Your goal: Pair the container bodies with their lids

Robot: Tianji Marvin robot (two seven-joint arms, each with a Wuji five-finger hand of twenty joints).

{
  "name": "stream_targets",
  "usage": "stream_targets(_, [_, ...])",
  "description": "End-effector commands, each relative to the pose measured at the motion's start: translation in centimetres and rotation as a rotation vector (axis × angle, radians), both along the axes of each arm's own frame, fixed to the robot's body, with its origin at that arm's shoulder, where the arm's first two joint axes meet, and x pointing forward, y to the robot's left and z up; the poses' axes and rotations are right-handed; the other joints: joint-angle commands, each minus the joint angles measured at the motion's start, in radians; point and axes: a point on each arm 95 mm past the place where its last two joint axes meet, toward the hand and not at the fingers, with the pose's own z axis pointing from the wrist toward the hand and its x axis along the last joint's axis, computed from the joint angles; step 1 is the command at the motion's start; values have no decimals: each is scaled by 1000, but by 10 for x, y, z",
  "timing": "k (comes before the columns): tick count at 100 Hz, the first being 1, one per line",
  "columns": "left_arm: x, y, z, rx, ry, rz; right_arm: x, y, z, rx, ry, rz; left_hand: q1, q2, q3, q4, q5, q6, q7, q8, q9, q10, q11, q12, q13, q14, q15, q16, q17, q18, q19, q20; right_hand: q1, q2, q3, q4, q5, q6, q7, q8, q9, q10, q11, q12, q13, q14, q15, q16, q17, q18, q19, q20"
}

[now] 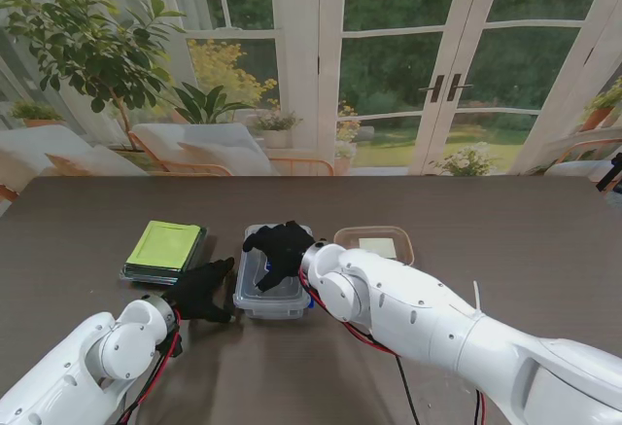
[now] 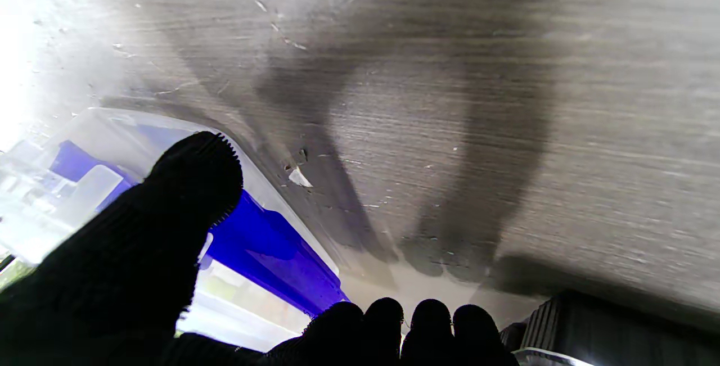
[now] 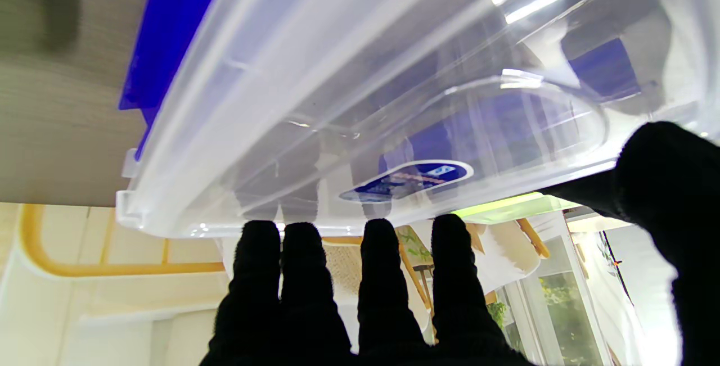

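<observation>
A clear box [image 1: 273,296] with blue latches stands at the table's middle, its clear lid [image 3: 394,73] lying on top. My right hand [image 1: 280,247] rests on the far end of that lid, its fingers [image 3: 315,276] straight and spread with tips at the lid's rim, and its thumb [image 3: 669,175] at the lid's side edge. My left hand [image 1: 202,290] lies on the table just left of the box, holding nothing. Its thumb [image 2: 185,186] rises beside the box wall and a blue latch [image 2: 270,248]. Whether the thumb touches the box is unclear.
A flat dark container with a green lid [image 1: 165,247] sits left of the box, just beyond my left hand. A shallow tan-rimmed tray [image 1: 377,243] with a pale insert lies to the right of the box. Glass doors and plants stand beyond the table's far edge.
</observation>
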Motion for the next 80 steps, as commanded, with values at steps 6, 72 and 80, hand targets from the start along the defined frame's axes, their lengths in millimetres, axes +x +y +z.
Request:
stream_targets(6, [-2, -9, -11, -6, 9, -12, -12, 2, -20, -33, 56, 17, -45, 1, -33, -40, -32, 26, -18, -8, -54, -16, -30, -78, -31, -18, -47, -106, 4, -53, -95, -87, 0, 5, -21, 0, -22, -4, -2, 3, -11, -6, -2, 5, 93, -96, 129, 39, -109, -9, 2, -2])
stream_targets(72, [-1, -23, -33, 35, -81, -12, -11, -2, -24, -32, 73, 6, -36, 119, -81, -22, -30, 60, -18, -8, -59, -1, -33, -142, -34, -6, -44, -167, 10, -36, -118, -194, 1, 5, -21, 1, -19, -4, -1, 4, -7, -5, -1, 5, 93, -92, 127, 39, -110, -9, 2, -2])
stream_targets(80, [-1, -23, -34, 50, -97, -13, -11, -2, -24, -32, 76, 7, -37, 130, -82, -19, -30, 65, -18, -8, -58, -1, -31, -137, -32, -4, -40, -157, 10, -35, -112, -190, 1, 3, -20, 1, -19, -4, -1, 4, -7, -5, -1, 5, 93, -92, 127, 39, -111, -10, 1, -3])
